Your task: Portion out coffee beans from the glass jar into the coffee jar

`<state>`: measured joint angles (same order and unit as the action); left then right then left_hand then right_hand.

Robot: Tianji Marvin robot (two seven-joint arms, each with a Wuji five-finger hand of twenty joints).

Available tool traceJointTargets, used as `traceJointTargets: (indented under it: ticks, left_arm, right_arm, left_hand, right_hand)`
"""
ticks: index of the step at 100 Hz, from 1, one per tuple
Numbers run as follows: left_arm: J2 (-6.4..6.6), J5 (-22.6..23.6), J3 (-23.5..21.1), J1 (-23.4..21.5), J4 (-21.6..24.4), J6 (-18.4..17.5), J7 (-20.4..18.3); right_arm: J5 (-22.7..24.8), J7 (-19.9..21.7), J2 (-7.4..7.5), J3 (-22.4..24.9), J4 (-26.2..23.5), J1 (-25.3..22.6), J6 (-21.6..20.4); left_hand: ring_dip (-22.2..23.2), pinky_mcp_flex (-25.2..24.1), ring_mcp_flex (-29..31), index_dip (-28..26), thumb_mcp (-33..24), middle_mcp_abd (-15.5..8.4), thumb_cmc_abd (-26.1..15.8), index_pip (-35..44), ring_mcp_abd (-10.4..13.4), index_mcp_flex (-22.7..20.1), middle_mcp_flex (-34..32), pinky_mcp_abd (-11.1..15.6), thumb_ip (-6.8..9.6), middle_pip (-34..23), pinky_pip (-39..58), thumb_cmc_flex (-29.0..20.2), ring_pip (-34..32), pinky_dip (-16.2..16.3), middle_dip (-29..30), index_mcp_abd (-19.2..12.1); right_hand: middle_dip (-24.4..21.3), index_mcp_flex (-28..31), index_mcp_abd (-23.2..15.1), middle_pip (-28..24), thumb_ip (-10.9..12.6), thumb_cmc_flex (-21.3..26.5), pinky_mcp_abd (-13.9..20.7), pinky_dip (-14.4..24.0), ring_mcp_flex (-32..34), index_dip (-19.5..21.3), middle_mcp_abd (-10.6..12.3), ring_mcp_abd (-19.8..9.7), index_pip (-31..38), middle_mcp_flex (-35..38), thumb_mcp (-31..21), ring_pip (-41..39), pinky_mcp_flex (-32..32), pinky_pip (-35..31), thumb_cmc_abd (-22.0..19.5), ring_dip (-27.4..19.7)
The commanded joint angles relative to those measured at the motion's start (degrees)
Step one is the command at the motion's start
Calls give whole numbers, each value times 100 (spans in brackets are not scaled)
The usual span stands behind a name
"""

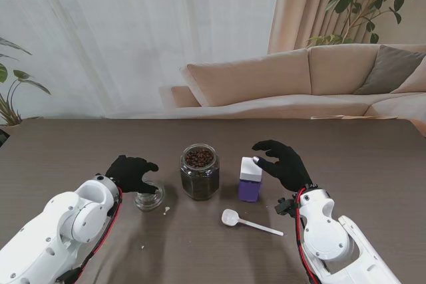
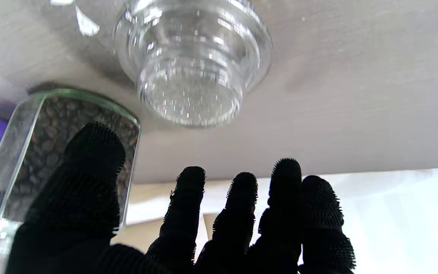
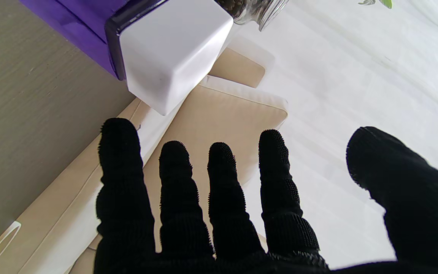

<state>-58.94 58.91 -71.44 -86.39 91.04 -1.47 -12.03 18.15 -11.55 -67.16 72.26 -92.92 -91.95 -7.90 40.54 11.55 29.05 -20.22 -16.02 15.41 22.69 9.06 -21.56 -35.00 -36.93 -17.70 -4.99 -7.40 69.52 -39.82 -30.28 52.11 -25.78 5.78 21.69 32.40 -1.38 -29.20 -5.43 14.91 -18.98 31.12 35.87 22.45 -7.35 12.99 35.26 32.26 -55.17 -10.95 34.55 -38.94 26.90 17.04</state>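
Observation:
The glass jar [image 1: 199,172] of coffee beans stands uncovered at the table's middle; the left wrist view shows it too [image 2: 40,129]. Its glass lid [image 1: 149,197] [image 2: 192,64] lies on the table to the jar's left. My left hand [image 1: 131,172] [image 2: 203,228] hovers over that lid, open, fingers spread and touching nothing. To the jar's right is the purple coffee jar [image 1: 250,181] [image 3: 173,49], its white cap on. My right hand [image 1: 283,163] [image 3: 222,213] is held open just right of and above that cap, holding nothing.
A white plastic spoon [image 1: 249,222] lies on the table nearer to me than the purple jar, handle pointing right. A small white scrap [image 1: 166,210] sits beside the lid. A beige sofa [image 1: 299,78] stands beyond the table's far edge.

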Motion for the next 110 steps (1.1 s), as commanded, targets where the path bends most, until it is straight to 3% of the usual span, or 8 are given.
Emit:
traceJointTargets:
  ticks: [1,22,49,68,84,104,110]
  left_arm:
    - [-44,-130,-122,-116,192,-33,95]
    - [-173,-1286,-510,-447,494,-270,379]
    - [-239,-2467,-879,-815,726,-822,300]
    - [-377,-3024,-849,-882,525,-1385,883]
    - [-445,-3403,-817,-938,398,-1625,1070]
    - [-494,-3619,-817,-1010,352,-1630,1193]
    - [-498,-3613,-819,-1008,348,-1642,1216]
  right_arm:
    - [6,58,-20,-12,-28,-28,7]
    - [29,31,-23,-8,-19,-24,-6]
    - [58,50,-15,-13,-25,-31,8]
    - [136,68,-1,-4,-46,-38,51]
    - [410,152,51,30,-131,-49,104]
    - [1238,632,235,78,-359,46,396]
    - [1538,864,308,73,-416,144,471]
  left_hand:
    - [-427,-366,-258,62,275,-111,-234,-113,-104,130,161,-222,262,101,-721,-104,574,-350,170,-38]
    - [-1302,-907,-659,101,442,-242,-347,-177,28,253,475,-143,305,276,-2719,-369,1812,-1171,585,124]
    - [-2136,-987,-1310,252,483,-467,-326,-353,463,597,995,288,340,425,-5487,-550,2643,-1643,1022,154]
    - [-2206,-1097,-1359,294,352,-467,-190,-398,514,691,921,422,386,399,-5746,-757,2677,-1658,1045,119]
    - [-2336,-1137,-1477,331,-72,-494,-78,-389,567,691,1020,511,440,429,-6023,-702,2718,-1809,1122,125]
    - [-2353,-1212,-1512,337,-141,-469,-60,-384,530,672,1044,530,406,439,-6049,-687,2725,-1823,1136,146]
    - [-2354,-1206,-1498,337,-122,-456,-76,-381,509,663,1037,507,390,437,-6047,-633,2718,-1826,1138,158]
  right_hand:
    - [-58,87,-1,-35,121,-109,30,37,123,-27,-75,-22,-10,80,-181,-12,-1921,9,-12,29]
    - [-58,71,-16,-35,119,-113,33,33,115,-28,-81,-14,-16,77,-179,-9,-1923,6,-5,28]
    - [-60,29,-19,-30,119,-109,41,27,89,-28,-73,-26,-23,48,-178,3,-1932,9,-1,24]
    - [-64,-27,-37,-20,116,-105,46,24,60,-29,-77,-22,-33,7,-174,14,-1953,18,6,20]
    - [-69,-96,-74,-3,106,-113,57,24,11,-34,-70,-26,-59,-62,-119,36,-1972,35,32,15]
    - [-93,-319,-255,97,95,-166,71,36,-126,-45,4,-60,-197,-244,212,106,-2053,127,116,5]
    - [-92,-392,-548,125,90,-170,89,51,-195,-39,71,-108,-246,-343,346,133,-2088,155,193,3]
